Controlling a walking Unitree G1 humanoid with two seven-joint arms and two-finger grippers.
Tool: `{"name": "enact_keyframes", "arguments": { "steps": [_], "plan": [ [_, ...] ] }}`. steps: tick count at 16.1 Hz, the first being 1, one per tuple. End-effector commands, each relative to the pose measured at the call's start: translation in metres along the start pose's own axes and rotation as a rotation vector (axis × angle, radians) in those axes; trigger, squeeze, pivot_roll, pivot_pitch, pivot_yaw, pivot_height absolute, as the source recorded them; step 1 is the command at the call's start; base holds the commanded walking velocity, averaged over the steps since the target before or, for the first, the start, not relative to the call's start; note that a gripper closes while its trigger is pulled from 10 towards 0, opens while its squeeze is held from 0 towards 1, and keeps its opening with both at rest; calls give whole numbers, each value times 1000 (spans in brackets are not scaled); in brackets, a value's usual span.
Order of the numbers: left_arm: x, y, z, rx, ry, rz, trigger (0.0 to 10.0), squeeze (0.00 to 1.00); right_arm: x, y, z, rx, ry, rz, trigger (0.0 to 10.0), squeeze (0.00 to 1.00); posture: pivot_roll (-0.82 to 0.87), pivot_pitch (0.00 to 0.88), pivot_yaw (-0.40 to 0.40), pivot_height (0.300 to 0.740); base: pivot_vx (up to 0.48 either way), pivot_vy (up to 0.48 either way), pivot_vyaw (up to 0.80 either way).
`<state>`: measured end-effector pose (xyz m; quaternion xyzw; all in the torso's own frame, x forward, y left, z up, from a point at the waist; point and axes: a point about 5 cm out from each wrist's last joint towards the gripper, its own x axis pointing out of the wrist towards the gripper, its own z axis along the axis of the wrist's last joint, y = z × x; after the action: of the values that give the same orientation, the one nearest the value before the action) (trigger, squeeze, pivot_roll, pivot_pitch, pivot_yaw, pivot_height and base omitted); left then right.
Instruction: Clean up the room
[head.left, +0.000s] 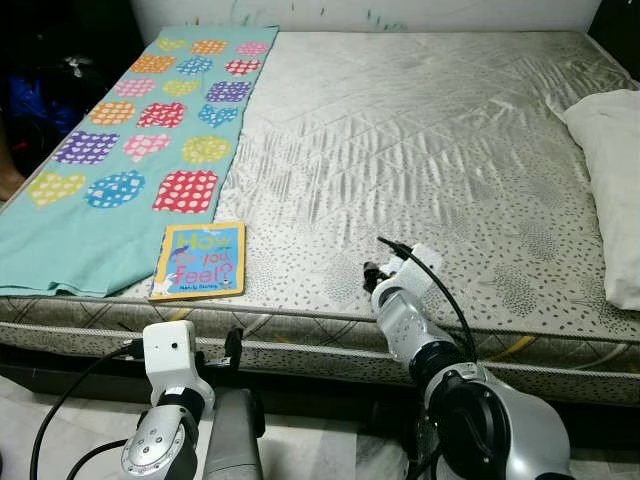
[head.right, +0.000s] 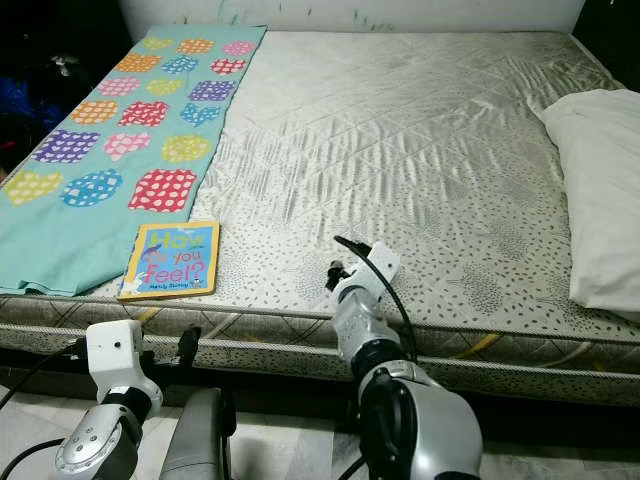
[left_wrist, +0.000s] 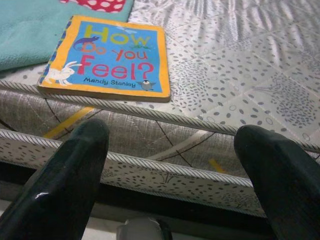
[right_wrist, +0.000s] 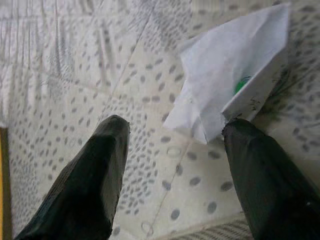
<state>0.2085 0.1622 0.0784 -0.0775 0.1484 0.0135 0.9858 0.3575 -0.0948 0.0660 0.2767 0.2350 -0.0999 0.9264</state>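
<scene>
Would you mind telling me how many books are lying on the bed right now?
1. The book lies flat near the mattress's front edge, beside the heart-patterned blanket, just beyond the open left pincer. Others may be hidden outside the frame.

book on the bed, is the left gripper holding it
No, the book lies flat near the mattress edge, and the open left gripper is below, apart from it.
</scene>
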Motion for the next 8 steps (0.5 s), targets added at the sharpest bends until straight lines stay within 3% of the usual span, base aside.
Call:
{"name": "enact_keyframes", "arguments": {
  "steps": [1, 7, 8],
  "plan": [
    [-1, 3, -1, 10, 11, 18, 10000, 0, 0, 6, 8, -30, -29, 3, 10000, 0, 257, 50, 19, 555, 0, 0, 0],
    [-2, 4, -1, 10, 12, 19, 10000, 0, 1, 0, 9, -176, -50, -52, 10000, 0, 260, 54, 18, 555, 0, 0, 0],
    [-1, 4, -1, 11, 12, 20, 10000, 0, 0, 1, 9, -207, -61, -55, 7608, 0, 262, 56, 18, 555, 0, 0, 0]
  ]
}}
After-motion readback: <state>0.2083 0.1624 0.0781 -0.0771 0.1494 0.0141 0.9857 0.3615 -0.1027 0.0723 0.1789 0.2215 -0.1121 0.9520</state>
